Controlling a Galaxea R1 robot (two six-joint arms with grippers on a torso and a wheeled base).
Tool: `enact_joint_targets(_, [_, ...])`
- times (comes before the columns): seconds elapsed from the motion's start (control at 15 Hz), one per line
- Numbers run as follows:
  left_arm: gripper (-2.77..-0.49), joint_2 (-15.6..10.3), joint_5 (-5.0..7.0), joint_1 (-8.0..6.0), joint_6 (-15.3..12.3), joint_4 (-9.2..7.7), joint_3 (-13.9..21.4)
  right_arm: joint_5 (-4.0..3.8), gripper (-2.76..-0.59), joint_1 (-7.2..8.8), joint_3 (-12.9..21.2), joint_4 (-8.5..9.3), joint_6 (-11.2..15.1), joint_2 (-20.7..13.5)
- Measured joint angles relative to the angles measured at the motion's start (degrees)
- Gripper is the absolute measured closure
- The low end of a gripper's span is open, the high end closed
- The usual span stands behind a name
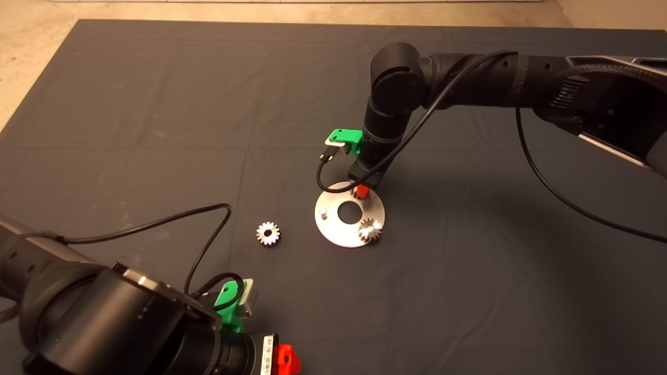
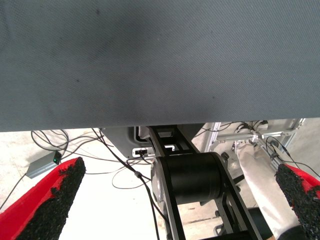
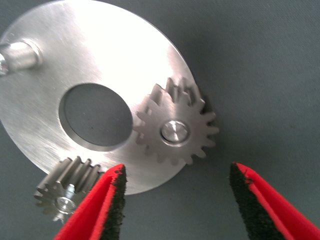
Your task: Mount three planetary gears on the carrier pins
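The round silver disc lies mid-mat with its carrier pins. One planetary gear sits on the front right pin and shows in the right wrist view with the pin end in its hole. A second gear sits at the back pin, partly behind one finger. The left pin is bare. A third gear lies loose on the mat left of the disc. My right gripper is open and empty over the disc's back edge. My left gripper is parked open at the front left.
The dark mat covers the table. Black cables trail from both wrists. The left wrist view looks past the mat edge at floor cables, a black frame and a person's leg.
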Motion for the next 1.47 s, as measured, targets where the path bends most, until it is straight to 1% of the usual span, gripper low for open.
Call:
enact_joint_targets(0.07, [-2.77,-0.06,-0.02,0.02,0.00,0.00,0.00,-0.06,-1.61,0.01,0.00,0.05,0.01,-0.26])
enact_joint_targets(0.13, [-2.77,-0.09,-0.02,0.00,0.00,0.00,0.00,-0.20,-1.63,0.03,-0.01,0.11,0.01,-0.38])
enact_joint_targets(0.27, [-2.77,-0.09,-0.02,0.00,0.00,0.00,0.00,-0.15,-1.76,0.68,0.00,0.85,0.03,-0.50])
enact_joint_targets(0.33, [-2.77,-0.09,-0.02,0.00,0.00,0.00,0.00,-0.01,-1.76,1.48,0.22,1.84,0.04,-0.91])
enact_joint_targets(0.4, [-2.77,-0.09,-0.02,0.00,0.00,0.00,0.00,0.25,-1.76,2.72,1.14,2.88,0.04,-1.98])
enact_joint_targets(0.47, [-2.77,-0.09,-0.02,0.00,0.00,0.00,0.00,0.33,-1.76,4.49,2.42,4.08,0.07,-3.85])
enact_joint_targets(0.53, [-2.77,-0.06,-0.02,0.00,0.00,0.00,0.00,0.55,-1.76,6.49,3.99,5.01,0.12,-6.85])
enact_joint_targets(0.6, [-2.77,-0.05,-0.02,0.00,0.02,-0.02,0.00,0.57,-1.76,8.10,5.83,5.80,0.31,-10.75])
enact_joint_targets(0.67, [-2.77,0.09,-0.02,-0.06,0.00,-0.05,0.00,0.51,-1.76,8.95,8.03,6.41,0.88,-15.30])
enact_joint_targets(0.73, [-2.77,0.24,-0.05,-0.56,0.02,-0.18,0.00,0.41,-1.76,9.03,11.21,6.86,2.41,-20.23])
enact_joint_targets(0.8, [-2.77,0.22,0.02,-1.59,0.01,-0.33,0.00,-0.20,-1.76,8.86,15.42,7.28,4.72,-24.95])
enact_joint_targets(0.87, [-2.77,0.27,0.00,-2.91,0.09,-0.48,0.00,-0.74,-1.76,8.82,20.84,7.34,7.48,-28.50])
enact_joint_targets(0.93, [-2.77,0.55,-0.05,-3.98,0.45,-0.57,0.00,-0.69,-1.76,8.75,27.52,7.39,10.84,-31.18])
enact_joint_targets(1.0, [-2.77,0.69,-0.05,-4.64,0.78,-0.86,0.00,-0.46,-1.76,8.39,34.18,7.67,14.99,-32.88])
enact_joint_targets(1.07, [-2.77,0.66,-0.02,-5.00,1.47,-1.55,0.00,-0.06,-1.76,7.98,39.96,7.66,20.33,-34.20])
enact_joint_targets(1.13, [-2.77,0.52,0.00,-5.34,2.26,-2.35,0.00,0.71,-1.76,7.76,45.06,7.57,26.13,-35.93])
enact_joint_targets(1.2, [-2.77,0.50,0.04,-5.81,4.21,-2.84,0.00,0.55,-1.76,7.76,49.77,7.39,30.94,-38.87])
enact_joint_targets(1.27, [-2.77,0.53,0.00,-6.42,7.18,-3.09,0.00,0.27,-1.76,7.72,53.72,7.22,34.37,-42.26])
enact_joint_targets(1.33, [-2.77,0.52,-0.05,-7.10,10.95,-3.35,-0.22,-0.22,-1.76,7.58,57.03,7.06,36.96,-46.20])
enact_joint_targets(1.4, [-2.77,0.39,-0.11,-7.86,15.22,-3.83,-1.20,-0.75,-1.76,7.24,58.98,6.95,38.37,-49.12])
enact_joint_targets(1.47, [-2.77,0.36,-0.10,-8.39,18.63,-4.05,-3.27,-1.05,-1.76,7.22,60.08,6.84,38.92,-50.71])
